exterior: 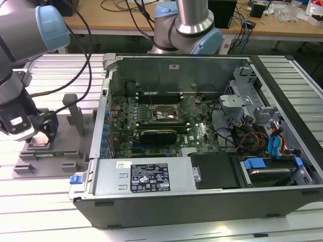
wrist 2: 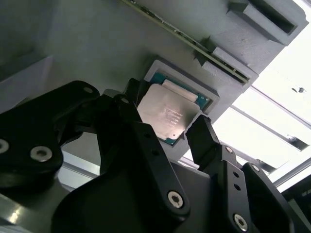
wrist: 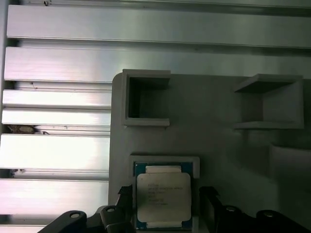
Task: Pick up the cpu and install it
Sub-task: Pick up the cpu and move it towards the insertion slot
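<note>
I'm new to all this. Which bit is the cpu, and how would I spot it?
Start at the open computer case; on the exterior view's left of it lies a grey fixture. The cpu sits in a square pocket there, between the fingers of the gripper. It is the one shiny silver square, green-rimmed, amid dull grey.

Exterior view: I look down wide over black metal computer case (exterior: 202, 204); both wrist views v. close, sharing silver-grey square cpu (wrist 2: 167, 114) (wrist: 163, 200).
</note>
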Robot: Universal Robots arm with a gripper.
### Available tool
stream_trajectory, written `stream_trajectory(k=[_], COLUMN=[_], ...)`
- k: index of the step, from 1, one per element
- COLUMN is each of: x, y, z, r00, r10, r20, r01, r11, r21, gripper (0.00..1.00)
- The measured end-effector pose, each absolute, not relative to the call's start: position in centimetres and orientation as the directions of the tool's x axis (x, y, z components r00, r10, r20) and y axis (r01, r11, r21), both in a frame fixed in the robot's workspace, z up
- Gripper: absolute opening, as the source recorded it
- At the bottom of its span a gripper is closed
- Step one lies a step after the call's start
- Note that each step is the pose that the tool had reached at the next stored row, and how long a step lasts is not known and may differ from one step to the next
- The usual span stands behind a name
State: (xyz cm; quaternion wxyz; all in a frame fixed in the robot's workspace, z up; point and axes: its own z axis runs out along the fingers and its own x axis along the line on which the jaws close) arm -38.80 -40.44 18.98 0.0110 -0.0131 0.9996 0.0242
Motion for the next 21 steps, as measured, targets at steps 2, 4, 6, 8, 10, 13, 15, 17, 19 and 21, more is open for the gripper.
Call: stream_trajectory(k=[2,4,6,8,10,13,15,17,19,21], x=[-38.81,-38.81,-38.81,-38.81,-38.81,-38.81,-38.81,-38.85,-38.94,-38.96], y=[-40.42,-40.41,-40.41,-40.41,-40.41,-40.41,-40.41,-40.41,-40.41,-40.41], z=[18.88,18.87,18.86,18.82,18.82,18.81,18.81,18.77,18.8,18.79], r00=[-0.999,-0.999,-0.999,-0.999,-0.999,-0.999,-0.999,-0.999,-0.999,-0.999], r10=[-0.026,-0.026,-0.026,-0.026,-0.026,-0.026,-0.026,-0.026,-0.026,-0.026], r20=[-0.022,-0.022,-0.023,-0.023,-0.022,-0.022,-0.022,-0.023,-0.022,-0.022], r01=[-0.027,-0.027,-0.027,-0.027,-0.027,-0.027,-0.027,-0.027,-0.027,-0.027], r11=[0.998,0.998,0.998,0.998,0.998,0.998,0.998,0.998,0.998,0.998], r21=[0.048,0.048,0.048,0.048,0.048,0.048,0.048,0.048,0.048,0.048], gripper=[0.66,0.66,0.66,0.66,0.66,0.66,0.66,0.66,0.66,0.66])
